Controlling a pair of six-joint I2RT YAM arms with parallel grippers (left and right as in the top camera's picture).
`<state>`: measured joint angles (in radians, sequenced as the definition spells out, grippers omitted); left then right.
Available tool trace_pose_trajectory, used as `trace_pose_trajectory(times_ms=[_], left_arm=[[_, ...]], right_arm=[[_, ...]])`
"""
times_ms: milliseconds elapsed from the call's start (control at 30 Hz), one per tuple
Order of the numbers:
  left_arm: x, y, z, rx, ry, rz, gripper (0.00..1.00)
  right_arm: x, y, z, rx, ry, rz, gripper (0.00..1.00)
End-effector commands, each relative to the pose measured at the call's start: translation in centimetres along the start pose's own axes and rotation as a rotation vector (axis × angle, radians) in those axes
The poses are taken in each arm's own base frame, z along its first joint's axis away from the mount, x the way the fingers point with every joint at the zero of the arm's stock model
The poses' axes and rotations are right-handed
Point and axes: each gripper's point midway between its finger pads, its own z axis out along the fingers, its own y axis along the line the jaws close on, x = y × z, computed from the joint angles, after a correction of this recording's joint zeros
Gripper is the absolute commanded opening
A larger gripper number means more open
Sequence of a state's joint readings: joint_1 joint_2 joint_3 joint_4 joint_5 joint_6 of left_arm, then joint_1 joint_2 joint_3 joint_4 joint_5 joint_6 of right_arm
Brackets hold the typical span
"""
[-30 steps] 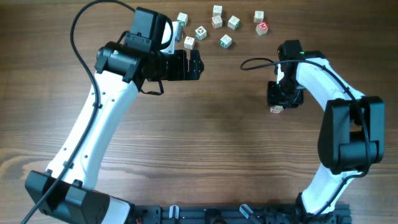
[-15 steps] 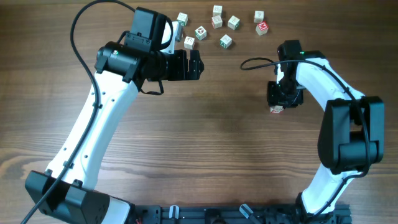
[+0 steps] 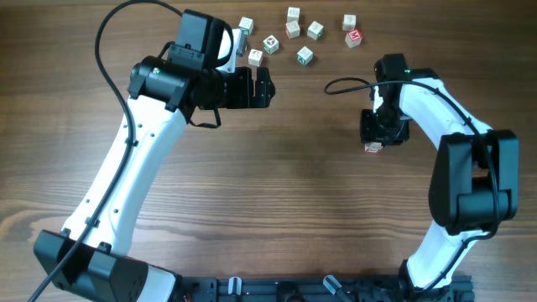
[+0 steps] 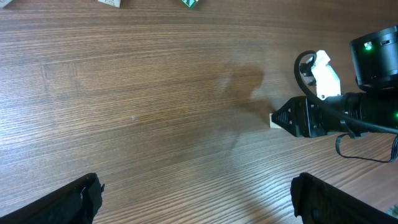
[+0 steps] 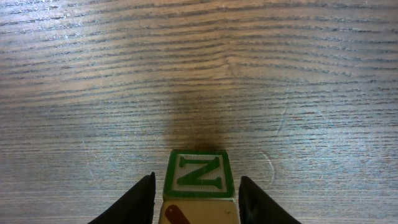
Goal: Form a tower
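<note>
The tower shows in the right wrist view as a pale wooden cube with a green N face (image 5: 199,173) and a red-marked side; any cubes under it are hidden. My right gripper (image 5: 197,200) straddles this cube, its fingers a small gap off each side, open. From overhead the right gripper (image 3: 384,132) covers the tower, with only a red-marked corner (image 3: 373,148) peeking out. The left wrist view shows a pale edge of the tower (image 4: 273,120) beside the right gripper. My left gripper (image 3: 270,86) hovers wide open over bare wood at the upper left, holding nothing (image 4: 199,200).
Several loose printed cubes (image 3: 305,55) lie scattered along the table's far edge, between both arms. The right arm's black cable (image 3: 348,81) loops over the table left of its wrist. The wooden tabletop (image 3: 285,184) stretches between the arms.
</note>
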<state>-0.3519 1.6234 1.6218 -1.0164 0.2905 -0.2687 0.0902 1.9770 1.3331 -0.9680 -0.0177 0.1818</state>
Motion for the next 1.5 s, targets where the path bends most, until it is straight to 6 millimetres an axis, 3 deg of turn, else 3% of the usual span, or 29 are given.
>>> trace_pose_trajectory(times_ms=[0,133,367,1000,1233,1467], left_arm=[[0.2,-0.2,0.2,0.011,0.010,-0.004,1.00],[0.2,-0.2,0.2,0.011,0.010,-0.004,1.00],[0.2,-0.2,0.2,0.011,0.010,-0.004,1.00],[0.2,-0.2,0.2,0.011,0.010,-0.004,1.00],[0.2,-0.2,0.2,0.011,0.010,-0.003,1.00],[0.2,-0.2,0.2,0.011,0.010,-0.004,1.00]], right_arm=[[-0.6,0.3,-0.5,-0.009,-0.015,-0.008,0.38],[-0.5,0.2,-0.5,-0.008,-0.012,-0.008,0.34],[-0.5,0.3,-0.5,-0.008,-0.012,-0.008,0.46],[-0.8,0.3,-2.5,-0.008,-0.038,-0.009,0.48],[-2.4,0.6,-4.3,-0.017,-0.089,-0.010,0.48],[-4.4,0.5,-4.8,-0.005,-0.167,-0.027,0.51]])
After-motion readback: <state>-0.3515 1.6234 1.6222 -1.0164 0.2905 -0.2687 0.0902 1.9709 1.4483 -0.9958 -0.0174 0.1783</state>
